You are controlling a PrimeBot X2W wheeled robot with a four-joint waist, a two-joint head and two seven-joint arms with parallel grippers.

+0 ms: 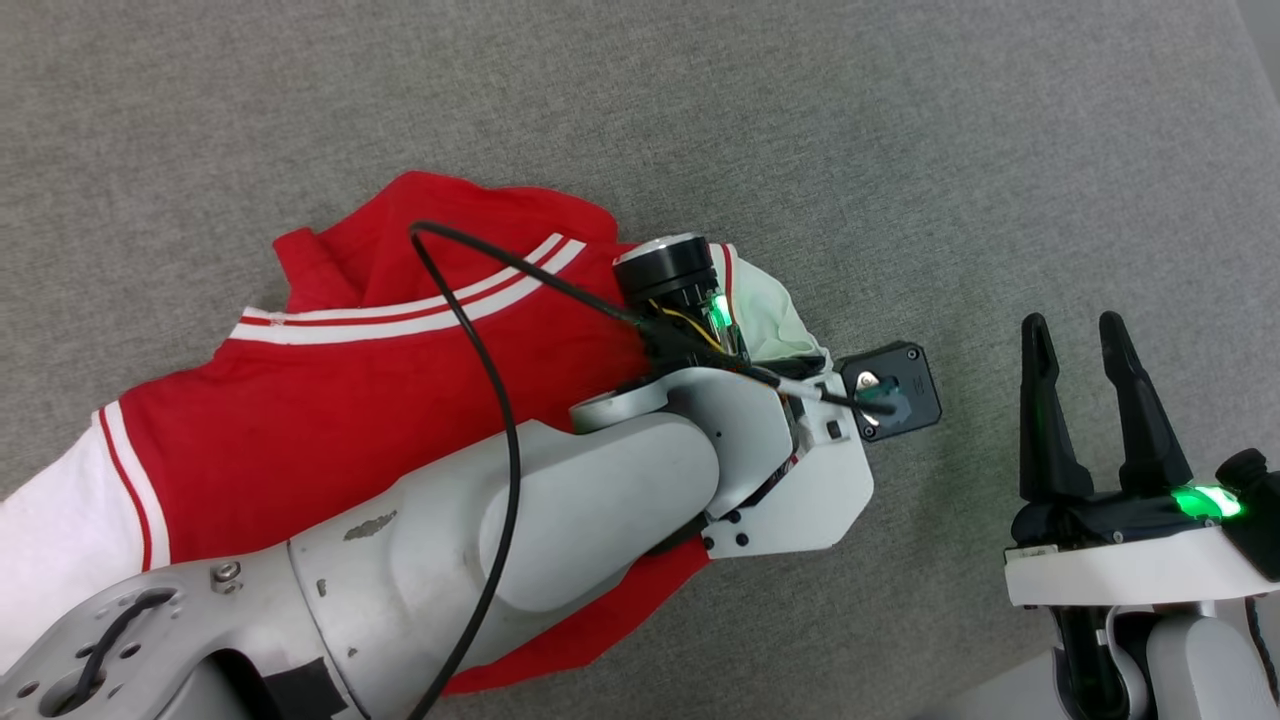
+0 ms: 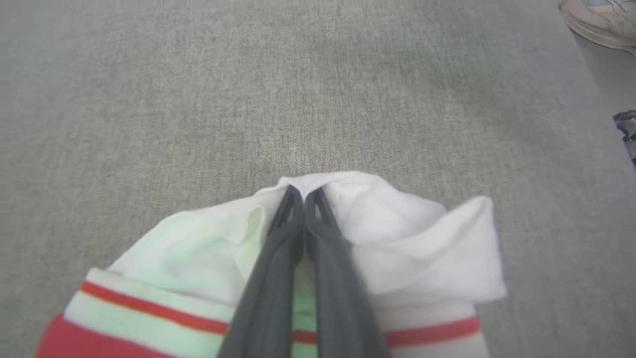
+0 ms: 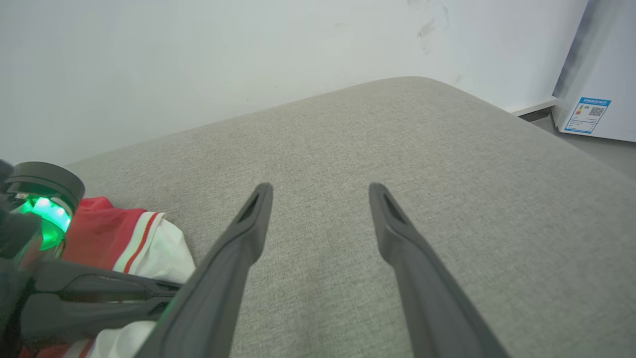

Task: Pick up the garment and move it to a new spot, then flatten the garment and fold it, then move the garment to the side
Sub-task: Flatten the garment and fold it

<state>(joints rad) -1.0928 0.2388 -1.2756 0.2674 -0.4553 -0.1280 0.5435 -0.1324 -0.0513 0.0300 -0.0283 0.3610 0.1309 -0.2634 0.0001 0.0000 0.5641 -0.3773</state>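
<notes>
The garment (image 1: 300, 420) lay on the grey cushion (image 1: 900, 150), toward its left edge in the head view. Its long axis ran from the near left toward the centre. The left gripper (image 2: 303, 191) was fully closed on the edge of the white sleeve (image 2: 397, 233) at the garment's right-hand end, with its fingers pointing away from the rest of the garment toward bare cushion. The right gripper (image 1: 1072, 322) stood wide open and empty, well apart to the right of that sleeve. Judgement: the left arm was the nearer. A pull along its fingers' line would draw the sleeve outward along the long axis.
</notes>
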